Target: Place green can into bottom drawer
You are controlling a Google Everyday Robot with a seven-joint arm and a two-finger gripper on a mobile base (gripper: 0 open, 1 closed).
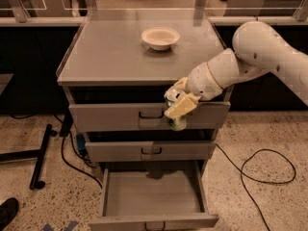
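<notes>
My gripper (177,107) is shut on the green can (176,121) and holds it upright in the air in front of the top drawer's face, off the cabinet top. The can's top shows above the cream fingers (180,108) and its lower part below them. The white arm reaches in from the right. The bottom drawer (153,196) is pulled wide open below, its flat grey interior bare. The can hangs above the drawer's right half, well above its level.
A white bowl (160,36) sits on the grey cabinet top (110,52). The top drawer (144,115) and middle drawer (149,150) stand slightly open. A black cable (262,177) loops on the floor at right; a black stand leg (41,155) lies at left.
</notes>
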